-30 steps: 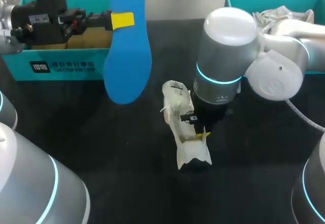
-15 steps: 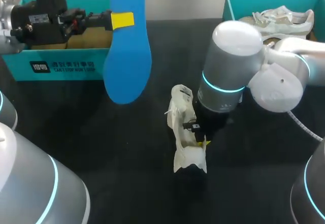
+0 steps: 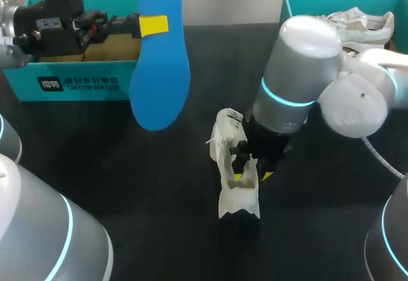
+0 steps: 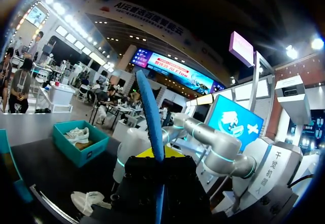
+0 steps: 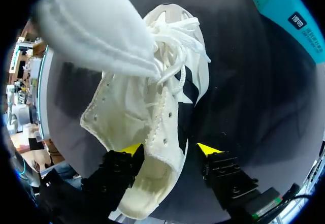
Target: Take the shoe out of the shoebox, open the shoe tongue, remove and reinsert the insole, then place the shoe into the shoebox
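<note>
**Right fingers spread at the shoe, left fingers pinching the insole**

The right gripper (image 5: pixel 170 150) has its yellow tips apart. One sits inside the opening of the white shoe (image 5: pixel 137 107), the other outside over the black table (image 3: pixel 127 185). The shoe's eyelet wall lies between them, with the laces ahead. The left gripper (image 3: pixel 153 25) is clamped on the blue insole (image 3: pixel 159 71) at mid-length. A teal shoebox (image 3: pixel 76 83) stands just behind the left gripper.

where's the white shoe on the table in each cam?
Head: shoe at table centre, right claw at its collar.
Left wrist: shoe at lower left, left of the gripper holding the blue insole.
Right wrist: shoe close up, one side inside the open right claw.
Landmark: right arm, in head and left wrist.
</note>
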